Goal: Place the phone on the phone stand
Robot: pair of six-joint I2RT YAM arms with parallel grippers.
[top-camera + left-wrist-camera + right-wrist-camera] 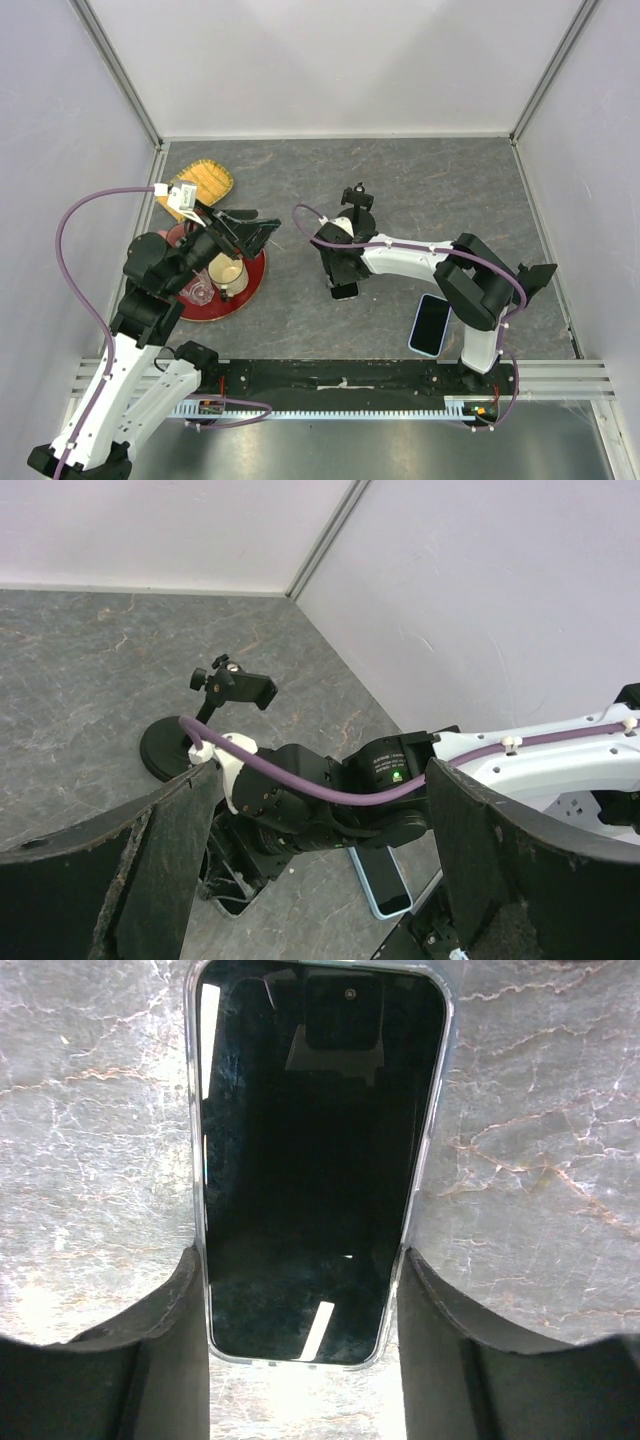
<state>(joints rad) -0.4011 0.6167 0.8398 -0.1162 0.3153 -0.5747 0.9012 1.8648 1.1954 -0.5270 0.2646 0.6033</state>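
Observation:
A black phone (310, 1150) with a silvery edge lies screen up on the grey table, and also shows in the top view (345, 291). My right gripper (300, 1260) points down, with its fingers pressed against both long edges of the phone's near end; it also shows in the top view (344, 286). The black phone stand (354, 205), a round base with a clamp on a ball head, stands just behind it and also shows in the left wrist view (235, 685). My left gripper (255, 232) is open and empty, held above the red plate; it also shows in its own view (320, 880).
A second phone in a light blue case (432, 325) lies flat near the right arm's base; it also shows in the left wrist view (385, 880). A red plate (252, 288) holding cups sits at the left, with a yellow woven piece (205, 180) behind it. White walls enclose the table.

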